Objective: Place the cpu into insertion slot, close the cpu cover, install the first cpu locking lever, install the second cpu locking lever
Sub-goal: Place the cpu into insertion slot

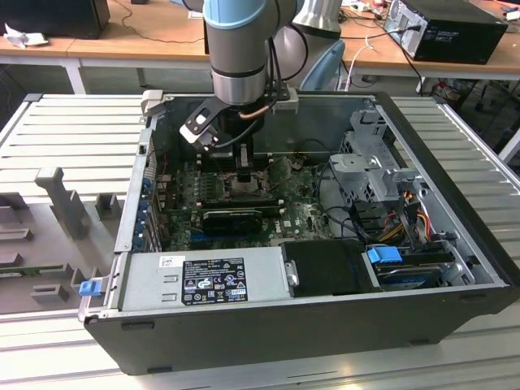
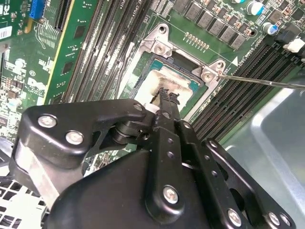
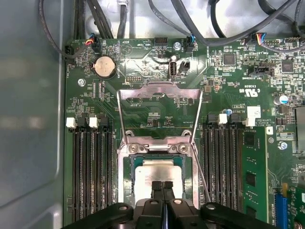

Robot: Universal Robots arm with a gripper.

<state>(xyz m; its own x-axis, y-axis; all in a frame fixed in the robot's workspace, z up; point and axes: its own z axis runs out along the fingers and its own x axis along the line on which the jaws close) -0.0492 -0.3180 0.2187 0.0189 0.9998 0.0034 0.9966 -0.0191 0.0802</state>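
The arm reaches down into the open computer case [image 1: 268,341], which lies on its side on the slatted table [image 1: 479,138]. That way the motherboard [image 3: 228,86] faces up and the socket can be approached from straight above.

In the first wrist view the cpu [image 3: 157,172] lies flat and square inside the insertion slot [image 3: 189,176] with its pale metal top showing, so the 1st step looks done. The cpu cover [image 3: 159,90] stands tipped back on its hinge, away from the socket, its window framing bare board. I judge it is open to leave the chip's seat free. A thin locking lever [image 3: 201,174] runs beside the socket, not hooked down as far as I can tell.

The end effector [image 3: 162,186] has its 2 fingers pressed together with nothing between them. Their tips sit over about the middle of the cpu. Whether they touch the chip's top or hang just above it, I cannot tell. The cover's free end lies beyond the chip, well apart from the fingertips.
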